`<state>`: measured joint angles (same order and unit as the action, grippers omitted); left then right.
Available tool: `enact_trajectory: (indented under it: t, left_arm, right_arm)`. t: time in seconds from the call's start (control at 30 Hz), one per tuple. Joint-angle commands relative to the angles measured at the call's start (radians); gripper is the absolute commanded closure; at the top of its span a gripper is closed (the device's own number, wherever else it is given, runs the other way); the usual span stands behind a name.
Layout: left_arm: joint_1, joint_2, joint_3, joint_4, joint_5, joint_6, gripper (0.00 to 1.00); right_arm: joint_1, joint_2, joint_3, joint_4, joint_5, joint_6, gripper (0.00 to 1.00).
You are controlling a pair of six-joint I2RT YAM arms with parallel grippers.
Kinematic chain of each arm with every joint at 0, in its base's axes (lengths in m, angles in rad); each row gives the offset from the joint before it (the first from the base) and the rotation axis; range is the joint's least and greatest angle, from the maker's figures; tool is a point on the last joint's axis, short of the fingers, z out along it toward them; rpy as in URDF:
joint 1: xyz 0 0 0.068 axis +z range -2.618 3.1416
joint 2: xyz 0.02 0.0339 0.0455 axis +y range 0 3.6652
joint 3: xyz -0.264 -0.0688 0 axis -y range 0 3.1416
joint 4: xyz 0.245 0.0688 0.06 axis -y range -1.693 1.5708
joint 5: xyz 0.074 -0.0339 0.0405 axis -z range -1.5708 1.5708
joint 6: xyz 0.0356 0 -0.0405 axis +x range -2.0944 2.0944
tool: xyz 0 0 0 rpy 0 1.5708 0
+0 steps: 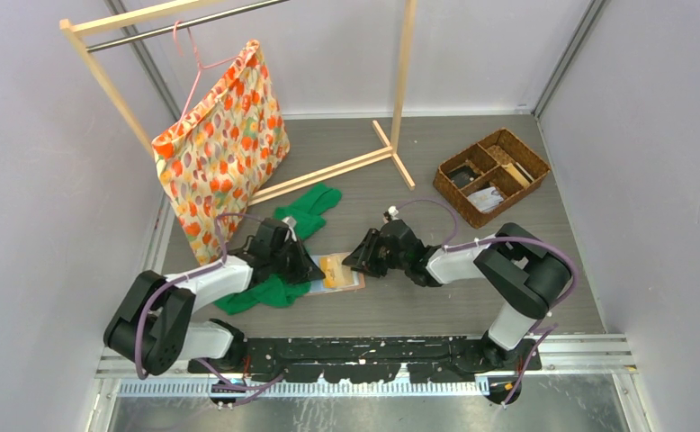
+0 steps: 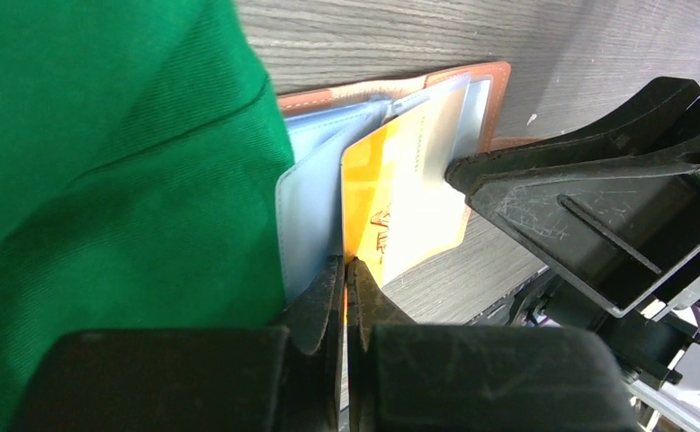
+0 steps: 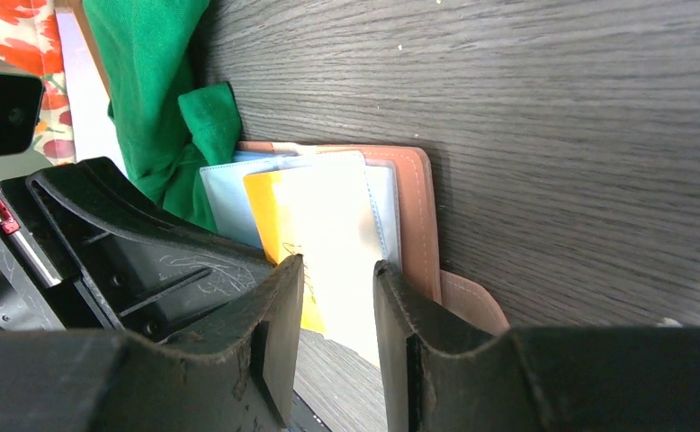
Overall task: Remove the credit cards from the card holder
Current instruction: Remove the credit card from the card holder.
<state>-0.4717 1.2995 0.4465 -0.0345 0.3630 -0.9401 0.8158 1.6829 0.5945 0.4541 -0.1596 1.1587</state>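
The salmon-pink card holder [image 1: 351, 282] lies open on the table between the two grippers, with its pale blue-grey pockets [image 2: 315, 193] showing. A yellow and white card [image 2: 409, 198] sticks part way out of it. My left gripper [image 2: 345, 270] is shut on the near edge of this card. In the top view it [image 1: 318, 273] is at the holder's left side. My right gripper [image 3: 333, 274] is open, its jaws apart just above the card [image 3: 319, 211] and the holder's salmon edge [image 3: 416, 207]. The snap tab [image 3: 472, 306] lies beside its right finger.
A green cloth [image 1: 306, 211] lies against the holder's left side and under my left arm. A floral bag [image 1: 225, 144] hangs on a wooden rack [image 1: 328, 175] at the back left. A brown wicker basket [image 1: 492, 175] stands at the back right.
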Motion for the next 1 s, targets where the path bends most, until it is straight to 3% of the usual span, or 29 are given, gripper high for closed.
enact_trajectory:
  t: [0.0,0.57,0.87,0.97]
  left_arm:
    - [0.022,-0.05,-0.018,-0.061,-0.032,0.03,0.99]
    - [0.041,-0.263,0.021,-0.245,0.0,0.072,0.99]
    - [0.041,-0.351,0.117,-0.34,0.045,0.106,1.0]
    - [0.041,-0.359,0.156,-0.34,0.098,0.115,0.99]
  right_arm:
    - [0.015,0.05,-0.035,-0.069,0.025,-0.005,0.6]
    - [0.012,-0.081,-0.013,-0.156,0.036,-0.033,0.58]
    - [-0.001,-0.205,0.057,-0.276,0.011,-0.119,0.47]
    - [-0.022,-0.241,0.042,-0.206,-0.078,-0.127,0.41]
